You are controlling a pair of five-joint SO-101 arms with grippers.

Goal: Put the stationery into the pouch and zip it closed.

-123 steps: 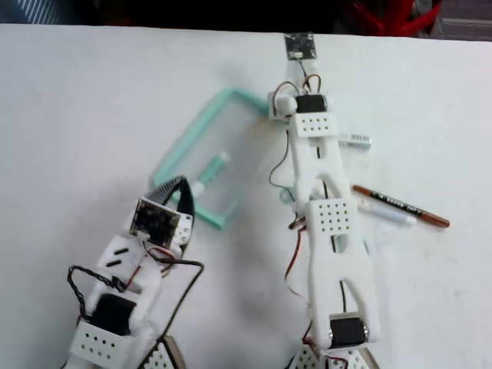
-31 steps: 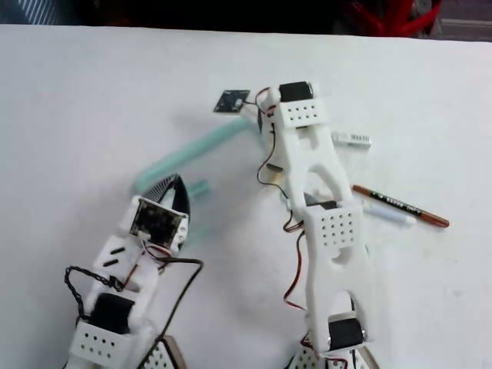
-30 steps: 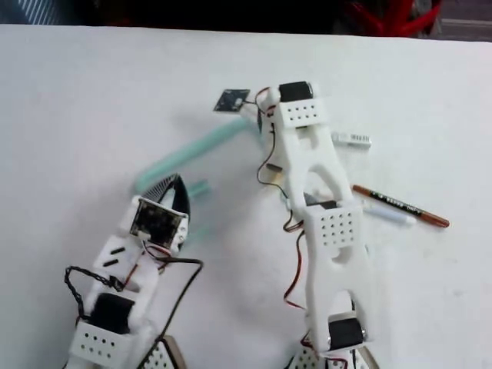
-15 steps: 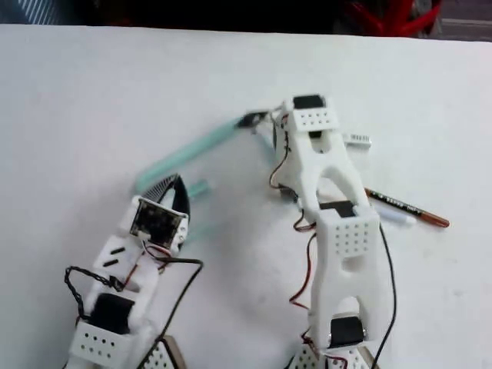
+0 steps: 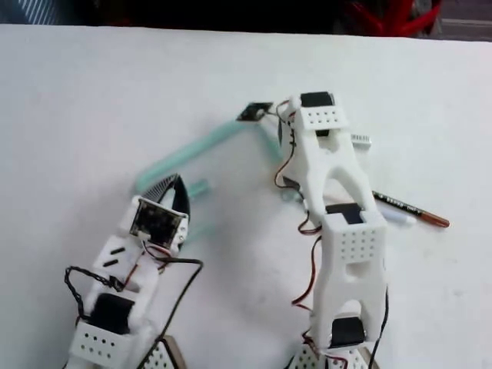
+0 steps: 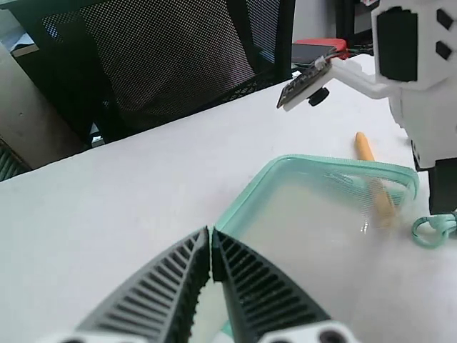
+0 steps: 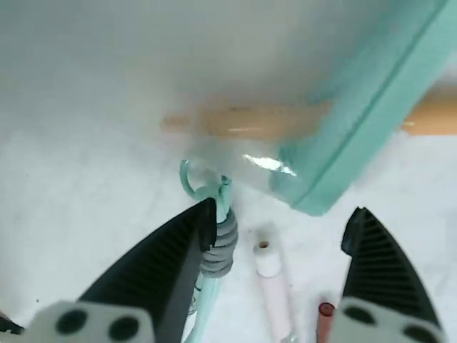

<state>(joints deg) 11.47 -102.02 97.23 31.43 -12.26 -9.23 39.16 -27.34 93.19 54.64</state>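
**High view**
- Bench (image 5: pixel 77 92): a white top that carries both arms and the stationery.
- Left gripper (image 5: pixel 178 183): on the near left of the bench. Its black ribbed fingers are pressed together on a corner of the pouch.
- Pouch (image 5: pixel 201 144): clear with a teal rim. It lies between the two arms, reaching from the left fingers to the right arm's wrist.
- Right arm (image 5: pixel 350 238): extended away over the bench, with its wrist above the pouch's far corner.
- Brown pencil (image 5: pixel 411 209): on the bench just to the right of the right arm, outside the pouch.
- White pen (image 5: pixel 398 217): lying alongside the brown pencil.
- White marker (image 5: pixel 360 140): flat on the bench beside the right arm's wrist.

**Left wrist view**
- Left gripper (image 6: pixel 211 239): the fingers are closed with no gap, and the pouch's teal rim is caught at their tips.
- Orange pencil (image 6: pixel 371 171): one end pokes past the pouch's far rim and the rest shows through the clear wall. I cannot tell whether it is inside the pouch or beneath it.
- Teal stationery item: its looped end is by the pouch's far corner, under the right arm.
- Mesh chair (image 6: pixel 178 57): behind the bench.

**Right wrist view**
- Right gripper (image 7: pixel 282 214): the fingers are spread wide and clamp nothing.
- Teal stationery item: its looped end and grey grip lie on the bench by one finger.
- Pouch (image 7: pixel 357 121): its teal corner lies just beyond the fingertips.
- White pen (image 7: pixel 275 286): on the bench between the open fingers.
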